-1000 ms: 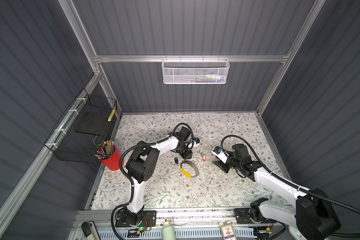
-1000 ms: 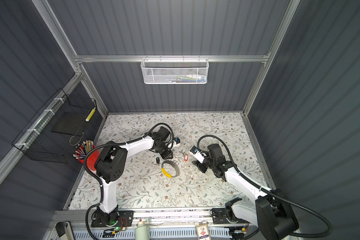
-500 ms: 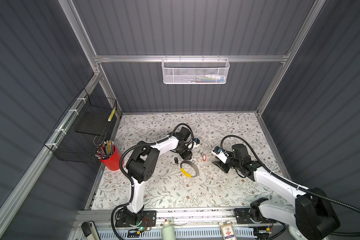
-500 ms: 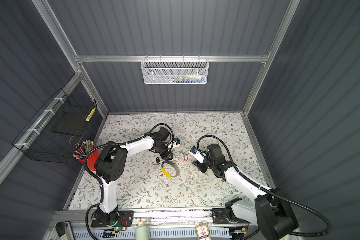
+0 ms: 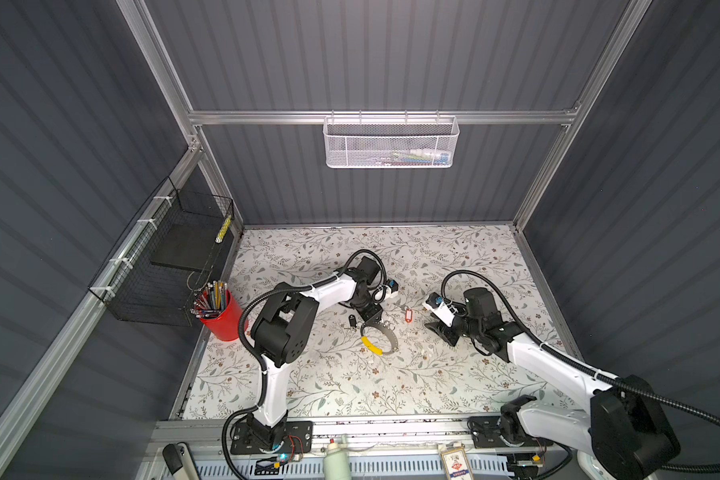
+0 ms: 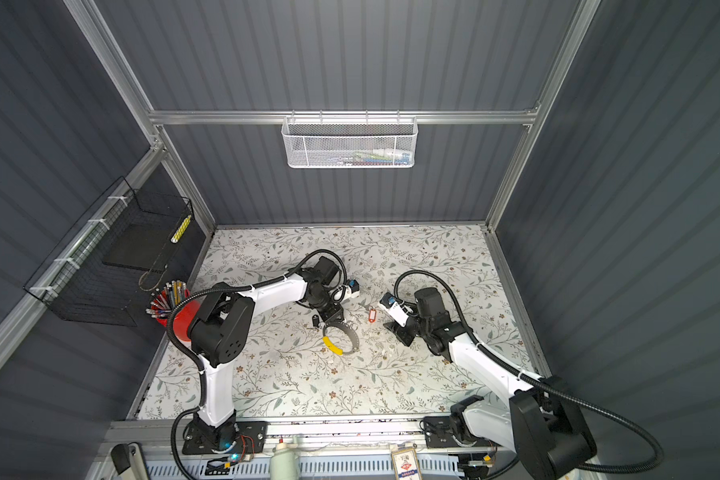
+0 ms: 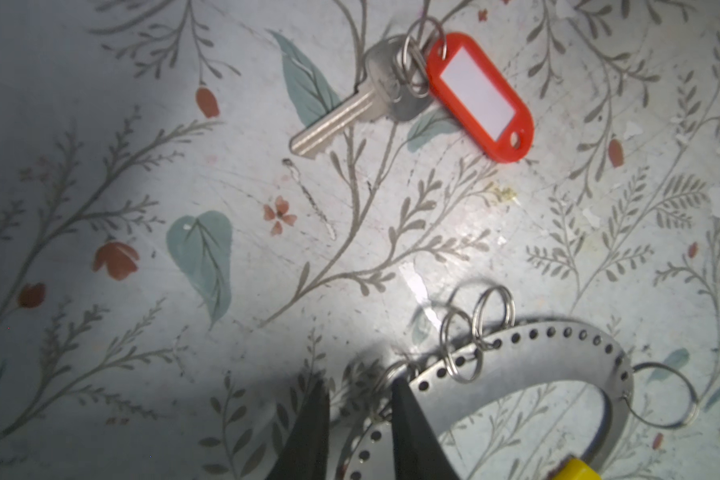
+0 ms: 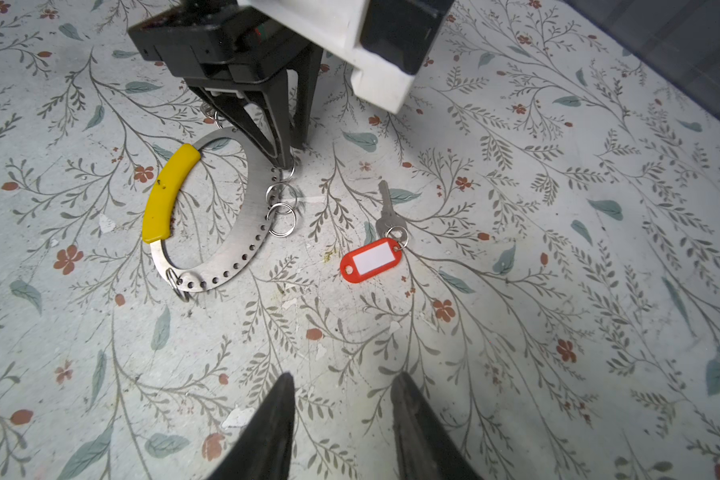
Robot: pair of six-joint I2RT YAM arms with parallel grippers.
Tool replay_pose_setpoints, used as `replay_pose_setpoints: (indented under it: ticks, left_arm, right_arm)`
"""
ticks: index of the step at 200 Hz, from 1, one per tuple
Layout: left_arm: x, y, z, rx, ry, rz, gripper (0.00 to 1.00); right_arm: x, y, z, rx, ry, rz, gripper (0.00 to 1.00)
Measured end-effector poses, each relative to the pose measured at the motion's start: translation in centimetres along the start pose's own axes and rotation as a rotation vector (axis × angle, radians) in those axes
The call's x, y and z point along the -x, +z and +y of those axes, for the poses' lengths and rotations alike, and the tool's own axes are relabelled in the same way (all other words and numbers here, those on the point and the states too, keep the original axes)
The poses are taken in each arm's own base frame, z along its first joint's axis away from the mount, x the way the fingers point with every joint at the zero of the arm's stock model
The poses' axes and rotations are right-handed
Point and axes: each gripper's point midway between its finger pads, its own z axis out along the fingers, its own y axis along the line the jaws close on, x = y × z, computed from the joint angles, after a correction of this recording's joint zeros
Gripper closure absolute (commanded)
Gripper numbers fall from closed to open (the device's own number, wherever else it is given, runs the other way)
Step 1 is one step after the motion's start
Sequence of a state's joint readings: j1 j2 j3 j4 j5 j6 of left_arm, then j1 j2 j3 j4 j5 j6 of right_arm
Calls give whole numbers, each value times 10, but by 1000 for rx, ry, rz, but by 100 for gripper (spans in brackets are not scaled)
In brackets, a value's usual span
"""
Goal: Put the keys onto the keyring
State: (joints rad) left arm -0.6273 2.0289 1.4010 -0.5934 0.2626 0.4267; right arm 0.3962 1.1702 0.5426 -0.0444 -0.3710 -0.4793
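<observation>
- At the left gripper (image 7: pixel 358 386): 2 black fingers (image 7: pixel 410 432) point down onto the keyring (image 8: pixel 258 195). They're slightly apart, with its metal band running between them. Can't tell if they actually pinch it.
- Keyring lies flat on the table (image 8: pixel 516 332), about mid-table in both top views. Yellow segment (image 8: pixel 165 195) is on the side away from the fingers.
- Small split rings (image 8: pixel 281 220) hang in the band's holes just beside the fingertips. 1 of them sits near the yellow end.
- Black-tag key (image 5: pixel 352 321) is on the table just beside the keyring, across the left gripper from the red one. Too small to tell if it touches.
- Red-tag key (image 8: pixel 371 259) lies loose between keyring and right gripper, clear of both.
- Right gripper (image 8: pixel 342 376): fingers well apart, nothing between them, over bare table, red-tag key ahead of it.
</observation>
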Motion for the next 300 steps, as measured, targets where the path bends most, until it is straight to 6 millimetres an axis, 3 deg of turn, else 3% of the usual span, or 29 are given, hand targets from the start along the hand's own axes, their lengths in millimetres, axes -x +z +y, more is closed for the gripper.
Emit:
replay_pose_setpoints:
  ticks: [92, 172, 204, 231, 269, 300]
  left_arm:
    - [-1, -1, -1, 3, 16, -14, 98]
    - [-3, -26, -14, 20, 41, -85, 100]
    - [11, -55, -21, 49, 82, -181, 100]
    - [29, -96, -34, 78, 158, -315, 100]
    - [62, -157, -56, 115, 307, -526, 100]
    - [79, -185, -72, 111, 409, -641, 100]
  right_arm:
    - [2, 0, -1, -3, -3, -6, 60]
    - [14, -7, -4, -24, -13, -51, 60]
    - [29, -17, -2, -24, -21, -112, 60]
    - [49, -29, 2, -5, -37, -181, 60]
    - [94, -53, 5, 22, -74, -320, 60]
    - [136, -77, 2, 29, -112, -428, 62]
